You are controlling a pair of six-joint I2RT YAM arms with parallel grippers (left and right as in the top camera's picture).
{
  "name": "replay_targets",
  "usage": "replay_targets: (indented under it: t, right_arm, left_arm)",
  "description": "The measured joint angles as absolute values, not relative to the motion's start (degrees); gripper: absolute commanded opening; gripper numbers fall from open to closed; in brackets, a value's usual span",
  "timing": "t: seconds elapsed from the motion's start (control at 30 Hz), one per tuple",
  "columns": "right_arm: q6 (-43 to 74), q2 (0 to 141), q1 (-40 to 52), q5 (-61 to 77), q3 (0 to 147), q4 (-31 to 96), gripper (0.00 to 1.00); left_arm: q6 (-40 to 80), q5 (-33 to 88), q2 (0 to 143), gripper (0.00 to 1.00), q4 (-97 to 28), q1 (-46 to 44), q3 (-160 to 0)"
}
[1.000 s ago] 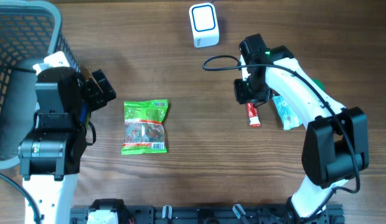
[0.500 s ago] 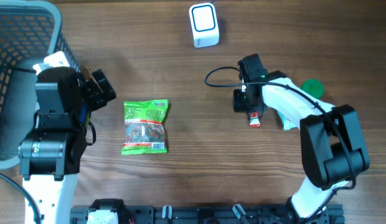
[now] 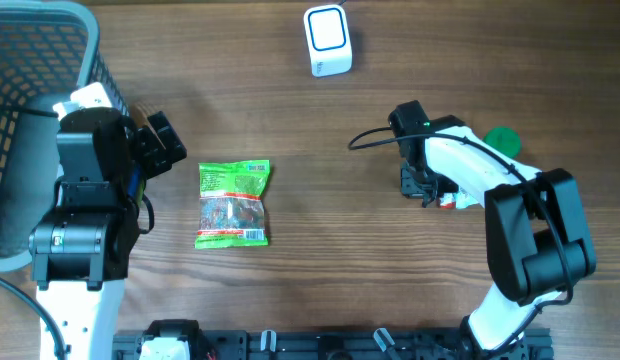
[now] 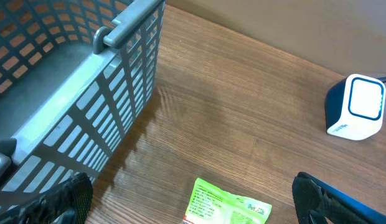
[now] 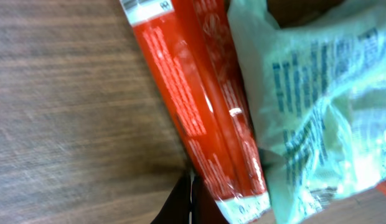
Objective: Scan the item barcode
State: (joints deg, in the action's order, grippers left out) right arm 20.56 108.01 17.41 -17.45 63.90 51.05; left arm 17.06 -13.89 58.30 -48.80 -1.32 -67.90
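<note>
Wood bench (image 3: 320,280). Grey mesh basket (image 3: 40,60) at far-left edge. L gripper (image 3: 162,140) just beside it, jaws spread wide, nothing btwn. R gripper (image 3: 422,188) down on right side, jaws pressed together. Green snack bag (image 3: 233,203) flat, centre-left. White scanner (image 3: 327,40) top centre. Pale green pouch (image 5: 305,106) touching red packet (image 5: 199,99), which lies at R jaws' tips, well apart from scanner; can't tell if pinched.
</note>
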Motion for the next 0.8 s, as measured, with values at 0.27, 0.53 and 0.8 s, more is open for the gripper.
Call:
replay_targets:
  t: [0.27,0.53,0.8]
  right_arm:
    - [11.8,108.0,17.5,7.7,71.2,46.2,0.22]
    - [13.8,108.0,21.9,29.5,71.5,34.7,0.74]
    - [12.6,108.0,28.9,26.3,71.5,33.8,0.73]
  left_arm:
    - [17.1,-13.9,58.3,1.0,-48.8,-1.3,-67.9]
    - [17.1,-13.9,58.3,1.0,-48.8,-1.3,-67.9]
    - [17.1,-13.9,58.3,1.0,-48.8,-1.3,-67.9]
